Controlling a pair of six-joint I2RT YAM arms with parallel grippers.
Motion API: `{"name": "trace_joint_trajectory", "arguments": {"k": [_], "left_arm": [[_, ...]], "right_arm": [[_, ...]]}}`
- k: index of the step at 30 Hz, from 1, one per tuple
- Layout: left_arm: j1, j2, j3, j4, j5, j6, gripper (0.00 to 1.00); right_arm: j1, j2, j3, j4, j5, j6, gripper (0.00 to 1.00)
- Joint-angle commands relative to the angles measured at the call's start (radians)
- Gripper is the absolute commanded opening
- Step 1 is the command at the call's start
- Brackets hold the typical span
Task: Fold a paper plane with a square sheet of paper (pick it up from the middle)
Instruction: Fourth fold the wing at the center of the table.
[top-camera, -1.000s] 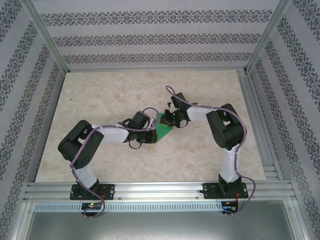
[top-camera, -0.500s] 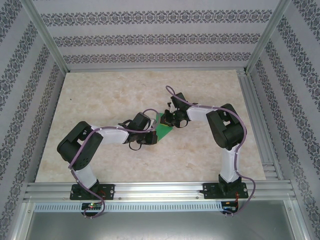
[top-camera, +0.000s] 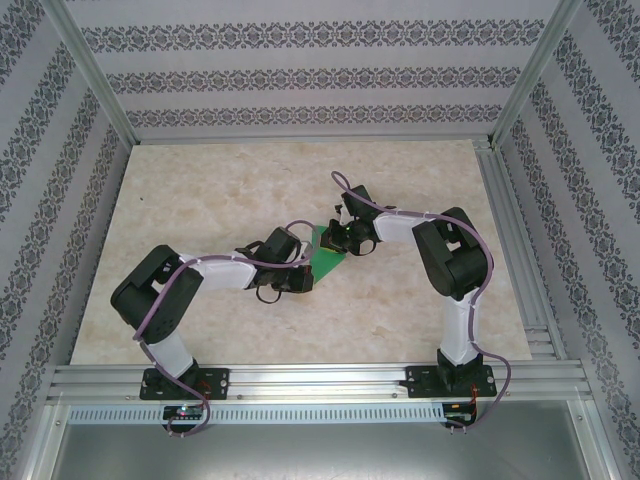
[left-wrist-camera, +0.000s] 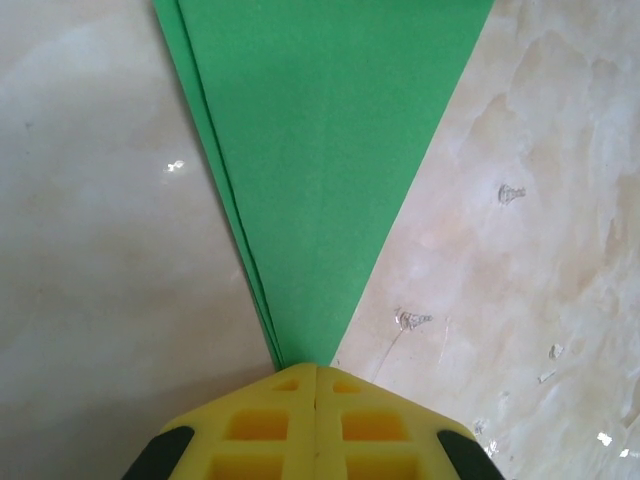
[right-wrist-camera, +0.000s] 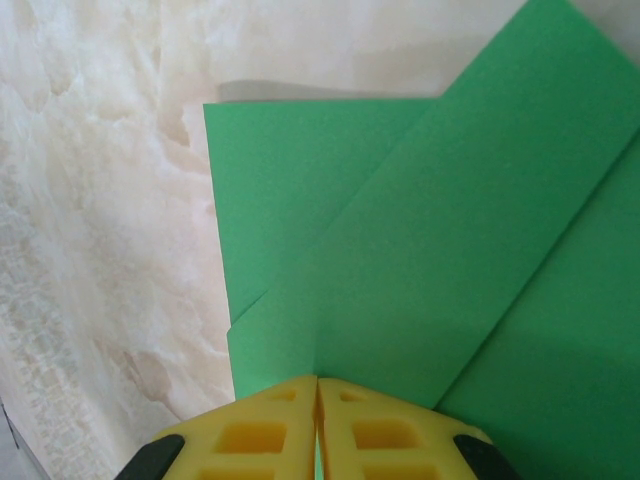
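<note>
The square sheet of paper (top-camera: 326, 260) lies partly folded on the marble table, bright green, tapering to a point toward the left arm. In the left wrist view the paper (left-wrist-camera: 320, 150) is a layered narrow wedge. Its tip ends right at the seam of my left gripper (left-wrist-camera: 316, 368), whose yellow fingers are pressed together. In the top view this left gripper (top-camera: 303, 276) sits low at the paper's near-left end. My right gripper (top-camera: 338, 240) is at the far end. Its fingers (right-wrist-camera: 270, 430) are slightly open at an overlapping flap of the paper (right-wrist-camera: 420, 260), with a green sliver in the slit.
The beige marble tabletop (top-camera: 220, 190) extends all around the paper. Aluminium frame rails (top-camera: 300, 380) run along the near edge and the right side. Patterned walls enclose the back and sides. Small scratches mark the table surface (left-wrist-camera: 510, 192) beside the paper.
The left arm's elbow has drifted slightly left and toward the near edge, drawing its gripper a little back along the paper. The right arm and the paper have stayed put.
</note>
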Motion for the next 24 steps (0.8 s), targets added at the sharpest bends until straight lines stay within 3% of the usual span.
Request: {"name": "trace_joint_trajectory", "arguments": {"k": [1, 7, 13, 18, 24], "left_arm": [[-0.040, 0.004, -0.053, -0.250, 0.033, 0.028, 0.00], [-0.040, -0.035, -0.033, -0.261, 0.014, 0.026, 0.01], [0.002, -0.129, -0.023, -0.215, -0.029, -0.014, 0.12], [0.077, -0.205, -0.024, -0.155, -0.049, -0.047, 0.31], [0.128, -0.220, -0.006, -0.022, -0.099, -0.100, 0.53]], "right_arm": [[-0.013, 0.057, -0.010, -0.040, 0.127, -0.015, 0.10], [-0.011, 0.045, 0.002, -0.042, 0.111, -0.012, 0.11], [-0.010, -0.030, 0.016, 0.003, 0.025, 0.015, 0.22], [-0.010, -0.147, 0.004, 0.037, 0.016, 0.030, 0.35], [-0.023, -0.239, -0.083, 0.054, 0.118, 0.052, 0.49]]}}
